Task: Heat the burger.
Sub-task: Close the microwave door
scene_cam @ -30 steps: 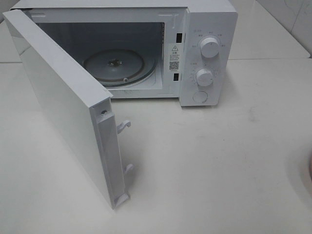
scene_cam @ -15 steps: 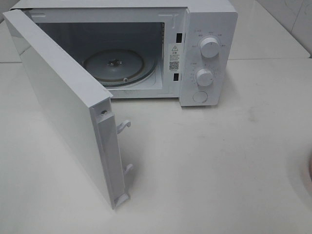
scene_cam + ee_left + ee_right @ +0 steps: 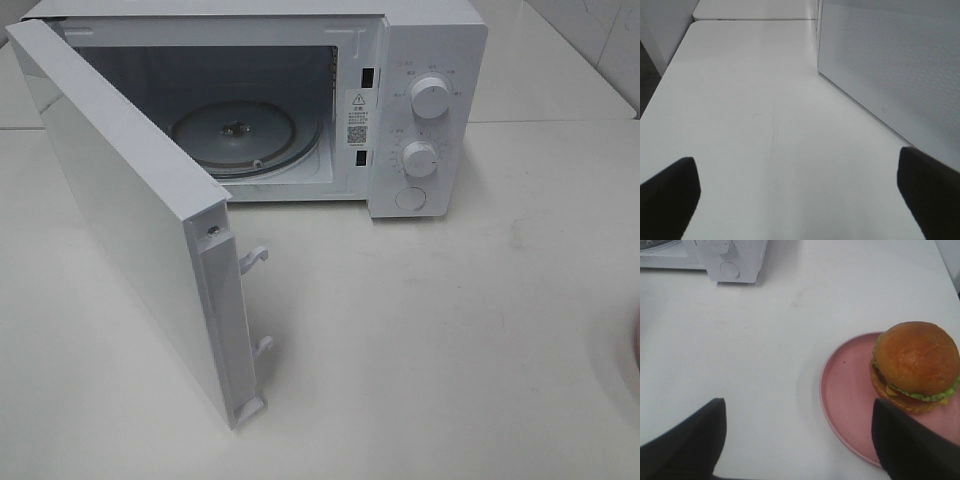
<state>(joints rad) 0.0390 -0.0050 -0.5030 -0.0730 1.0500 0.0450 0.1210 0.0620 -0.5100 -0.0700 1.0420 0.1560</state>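
Microwave [image 3: 420, 110] door [image 3: 130, 230] open, turntable [image 3: 240, 135] bare. Burger [image 3: 916, 367] on plate [image 3: 850, 395], tabletop [image 3: 770, 340]. Right pincer [image 3: 800, 440] wide, empty, near burger; left pincer [image 3: 800, 195] wide, empty. Step: fetch burger. Next: straddle bun, close gently.

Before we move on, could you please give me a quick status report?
Both grippers, left and right, open, empty. Golden-brown bun burger on pink round plate. White microwave door open, glass turntable bare.
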